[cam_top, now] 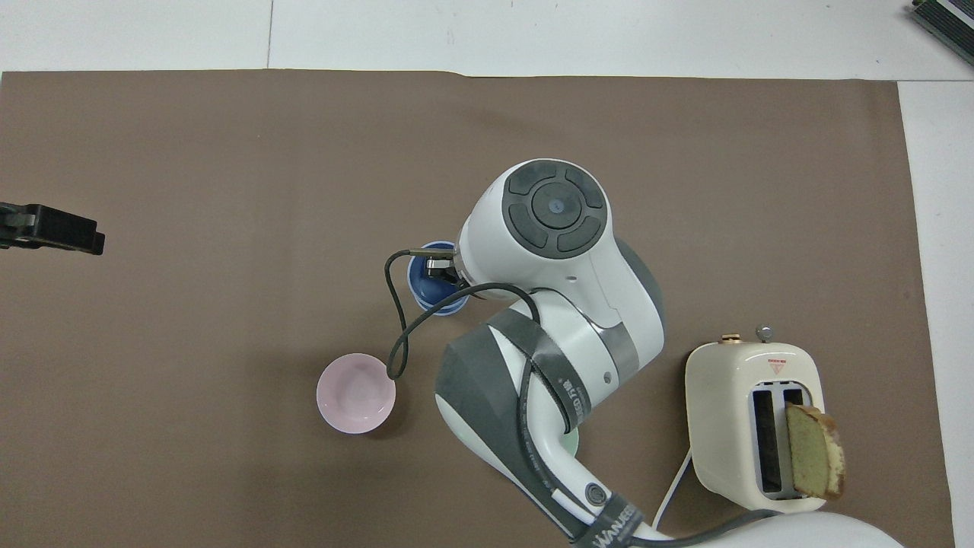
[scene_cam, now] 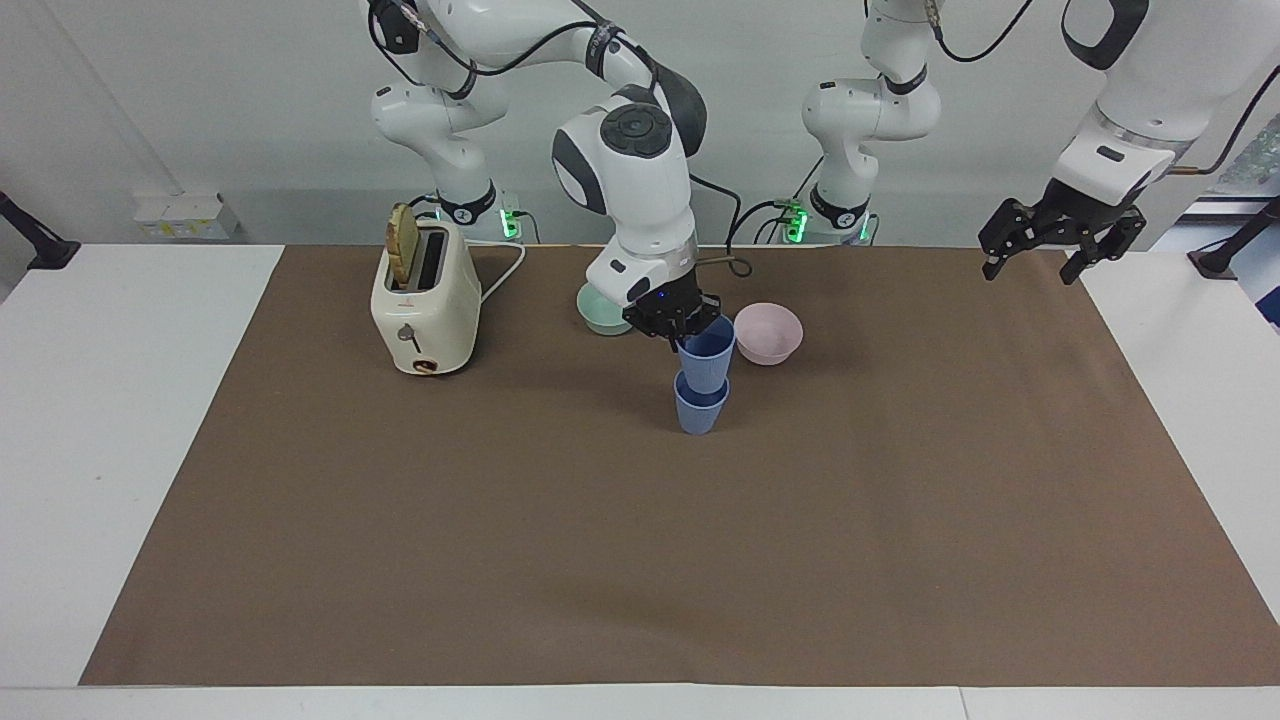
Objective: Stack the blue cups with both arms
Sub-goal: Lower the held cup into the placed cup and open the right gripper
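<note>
One blue cup (scene_cam: 700, 412) stands on the brown mat near the table's middle. The second blue cup (scene_cam: 706, 362) sits upright with its base inside the first one. My right gripper (scene_cam: 683, 326) is shut on the upper cup's rim, on the side toward the right arm's end of the table. In the overhead view the right arm covers part of the cups; the upper cup's mouth (cam_top: 428, 286) shows beside the right gripper (cam_top: 441, 269). My left gripper (scene_cam: 1035, 258) waits open and empty, raised over the mat's edge at the left arm's end; it also shows in the overhead view (cam_top: 53, 228).
A pink bowl (scene_cam: 768, 333) lies beside the cups, slightly nearer to the robots. A mint-green bowl (scene_cam: 598, 312) lies partly hidden by the right arm. A cream toaster (scene_cam: 425, 300) with a slice of toast (scene_cam: 403, 243) stands toward the right arm's end.
</note>
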Controlling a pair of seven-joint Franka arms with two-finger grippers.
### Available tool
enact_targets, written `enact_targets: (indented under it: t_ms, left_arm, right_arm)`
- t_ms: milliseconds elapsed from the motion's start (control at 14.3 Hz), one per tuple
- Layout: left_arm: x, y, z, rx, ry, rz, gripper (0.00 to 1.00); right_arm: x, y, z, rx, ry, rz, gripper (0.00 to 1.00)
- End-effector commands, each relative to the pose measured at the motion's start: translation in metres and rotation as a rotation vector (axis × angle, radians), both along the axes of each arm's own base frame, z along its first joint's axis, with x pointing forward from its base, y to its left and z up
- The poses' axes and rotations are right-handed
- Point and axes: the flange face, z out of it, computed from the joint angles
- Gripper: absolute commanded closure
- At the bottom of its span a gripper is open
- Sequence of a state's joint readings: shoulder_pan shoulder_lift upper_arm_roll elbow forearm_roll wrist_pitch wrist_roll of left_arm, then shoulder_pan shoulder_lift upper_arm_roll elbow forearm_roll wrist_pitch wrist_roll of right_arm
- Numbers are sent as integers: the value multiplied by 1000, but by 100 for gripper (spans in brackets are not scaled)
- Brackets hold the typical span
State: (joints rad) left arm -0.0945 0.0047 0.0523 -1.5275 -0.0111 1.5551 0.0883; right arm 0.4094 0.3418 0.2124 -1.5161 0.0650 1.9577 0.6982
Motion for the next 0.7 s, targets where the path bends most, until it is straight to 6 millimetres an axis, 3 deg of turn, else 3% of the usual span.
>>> enact_targets:
  t_ms: [0, 140, 210, 280, 630]
  left_arm:
    - [-1, 4, 5, 15, 9, -2, 0]
    - [-2, 5, 6, 15, 7, -2, 0]
    - [-1, 4, 5, 15, 9, -2, 0]
    - [-1, 4, 5, 15, 9, -2, 0]
    - [-2, 5, 6, 15, 7, -2, 0]
  right_arm:
    - [2, -5, 3, 4, -5, 1, 100]
    - [2, -5, 3, 8, -8, 0, 98]
    - [2, -5, 3, 9, -9, -2, 39]
    - [2, -5, 2, 7, -8, 0, 0]
    - [2, -5, 3, 6, -8, -1, 0]
